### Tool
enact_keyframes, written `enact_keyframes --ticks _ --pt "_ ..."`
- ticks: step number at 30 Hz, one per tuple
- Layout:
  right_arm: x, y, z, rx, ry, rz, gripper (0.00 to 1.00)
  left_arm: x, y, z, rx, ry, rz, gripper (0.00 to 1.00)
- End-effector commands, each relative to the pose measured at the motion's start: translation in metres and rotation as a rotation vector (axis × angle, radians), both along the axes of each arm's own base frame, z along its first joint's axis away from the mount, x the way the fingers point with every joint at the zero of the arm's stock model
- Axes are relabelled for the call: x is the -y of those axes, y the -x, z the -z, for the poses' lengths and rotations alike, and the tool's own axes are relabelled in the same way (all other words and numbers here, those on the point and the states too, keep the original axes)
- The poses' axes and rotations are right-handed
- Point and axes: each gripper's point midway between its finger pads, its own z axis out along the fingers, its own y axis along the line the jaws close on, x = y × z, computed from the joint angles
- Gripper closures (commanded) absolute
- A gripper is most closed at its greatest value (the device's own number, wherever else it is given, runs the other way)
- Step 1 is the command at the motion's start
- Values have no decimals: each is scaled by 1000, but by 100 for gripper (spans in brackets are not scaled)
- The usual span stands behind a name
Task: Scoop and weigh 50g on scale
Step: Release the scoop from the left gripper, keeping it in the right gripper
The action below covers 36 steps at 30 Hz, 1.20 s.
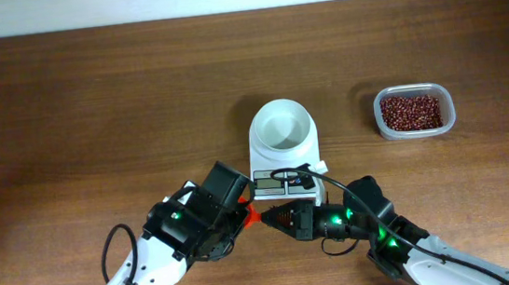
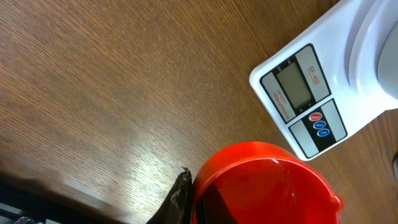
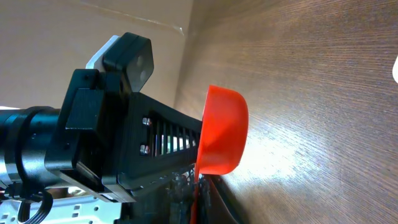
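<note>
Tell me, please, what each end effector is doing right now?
Left end effector: closed on the red scoop.
Right end effector: closed, apparently on the red scoop's handle.

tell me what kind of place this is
Probably a robotics test bench: a wooden table with a digital scale, a tub of beans, and a left arm and right arm reaching over it.

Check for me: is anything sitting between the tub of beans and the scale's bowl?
Nothing visible. Only bare table lies between the beans and the bowl on the scale. The scoop is held in front of the scale, off that line.
</note>
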Motion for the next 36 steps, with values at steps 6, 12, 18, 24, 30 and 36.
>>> enact_keyframes --ticks 6,12,18,24,30,36 --pt "-4 2 -10 72 -13 -34 96 -1 1 0 3 -8 -2 72" --pt "-2 4 -2 63 16 -39 96 -1 1 0 3 -8 -2 37" --pt "1 1 8 55 56 -18 96 -1 1 0 3 -8 -2 1" --pt "5 3 22 5 104 -6 96 -9 -6 -5 53 -47 133 1" --pt "6 3 24 100 130 -35 96 -35 -34 -63 306 -64 243 1" --pt "10 8 -13 210 46 -66 96 -51 -30 -83 394 -88 212 1"
